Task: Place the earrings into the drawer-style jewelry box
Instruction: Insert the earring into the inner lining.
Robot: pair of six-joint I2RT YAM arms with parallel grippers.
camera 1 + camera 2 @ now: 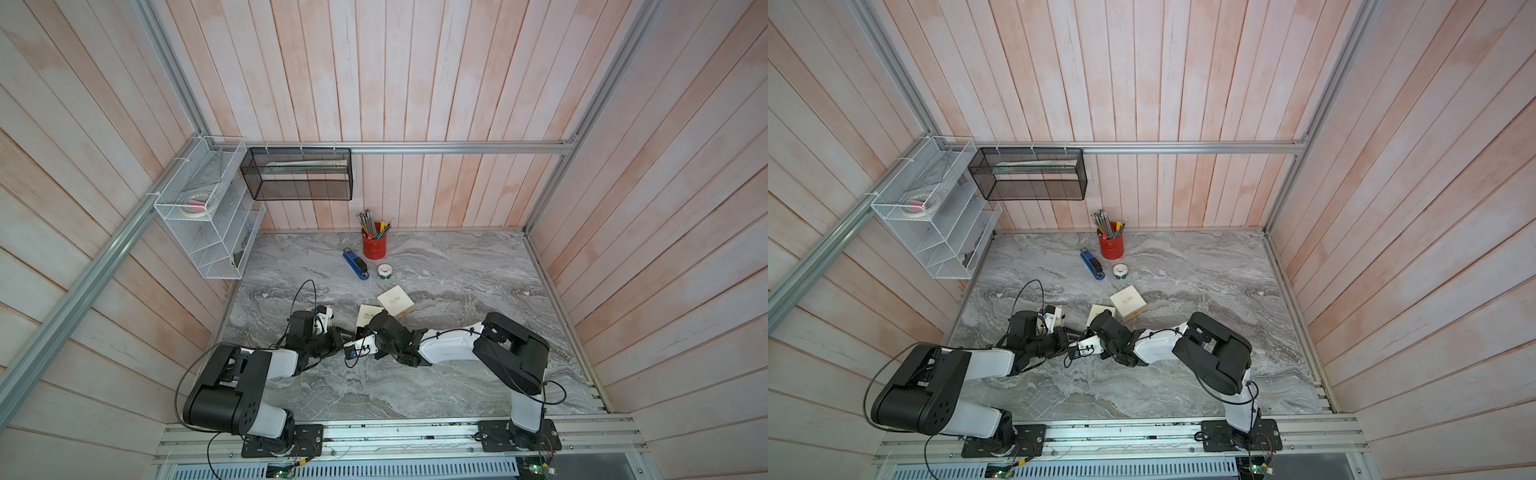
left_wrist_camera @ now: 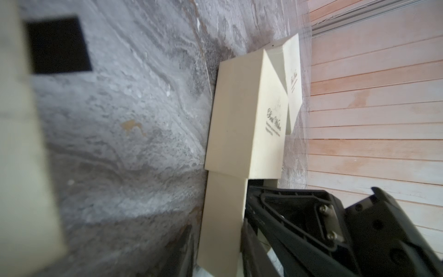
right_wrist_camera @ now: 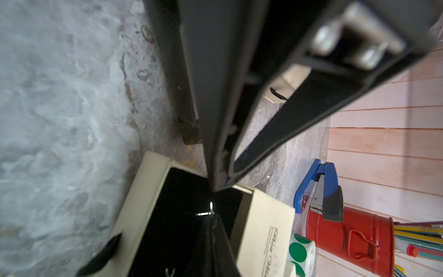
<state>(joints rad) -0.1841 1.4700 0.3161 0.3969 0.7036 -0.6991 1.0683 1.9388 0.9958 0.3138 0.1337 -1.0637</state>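
- Right jaws are pressed together over the open drawer (image 3: 145, 191); the left jaws are part open.
- Stapler (image 1: 356, 264) and red cup (image 1: 375, 246) are set beyond; open bench (image 1: 415, 386) is seen nearward.

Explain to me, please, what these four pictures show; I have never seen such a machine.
Two robot arms, the left arm and the right arm, stand on a rail at a grey marbled table. Two pictures look down from overhead. The other two come from a camera on each wrist. On the table lie a red pencil cup, a blue stapler, a roll of green stickers and a cream jewelry box. The right gripper, shut, hangs over the open drawer of a second box, where a small silvery earring shows. Whether it is held I cannot tell.
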